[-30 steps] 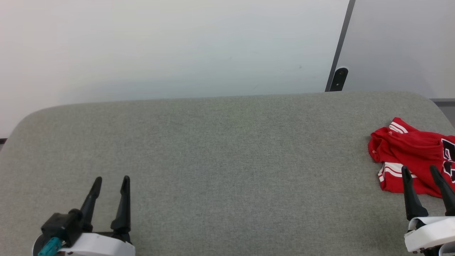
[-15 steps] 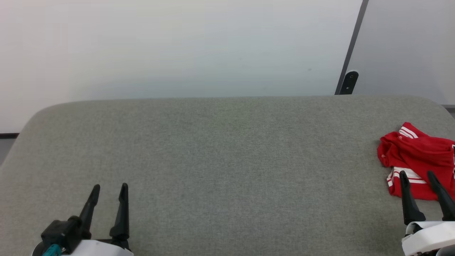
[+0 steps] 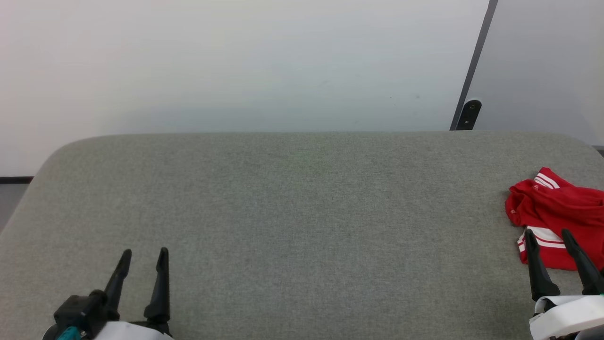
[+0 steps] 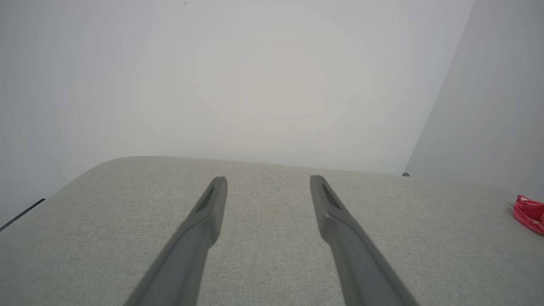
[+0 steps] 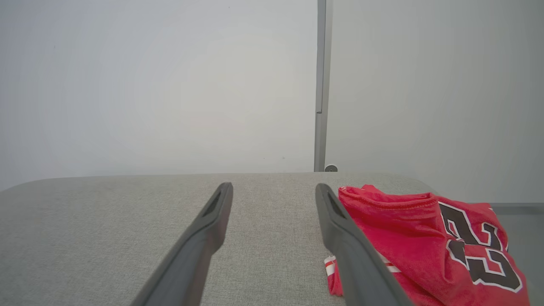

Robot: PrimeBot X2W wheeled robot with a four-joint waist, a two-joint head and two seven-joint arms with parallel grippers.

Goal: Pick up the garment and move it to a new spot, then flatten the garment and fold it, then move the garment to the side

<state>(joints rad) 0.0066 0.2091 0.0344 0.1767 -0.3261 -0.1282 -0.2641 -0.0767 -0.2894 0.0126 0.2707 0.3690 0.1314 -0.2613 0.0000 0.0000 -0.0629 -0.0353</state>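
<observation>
Looking along my right hand (image 5: 274,187), I see its two fingers spread wide with nothing between them, poised above the grey cloth-topped desk (image 3: 302,212). My left hand (image 3: 145,251) is just as released and empty, at the near left of the desk and well apart from the work.

The garment (image 5: 408,238) lies in a crumpled heap at the far right end of the desk, close to its rounded corner. From the head view my right fingertips line up with its near edge, where a white striped band (image 3: 545,236) shows. They do not touch the cloth; they are well above it. The heap sits off to the right of my open fingers, not between them.

It looks like a thin, soft jersey, so I expect it to be light, limp and quick to sag or bunch. It should not slip much on this rough cloth top, and may drag instead. A pinch on a single loose layer would lift only part of the heap. The rolled red hem (image 5: 382,197) nearest my right finger looks thicker and stitched, so that is where I would take hold, closing on the fold, clear of the printed number (image 5: 476,242).
</observation>
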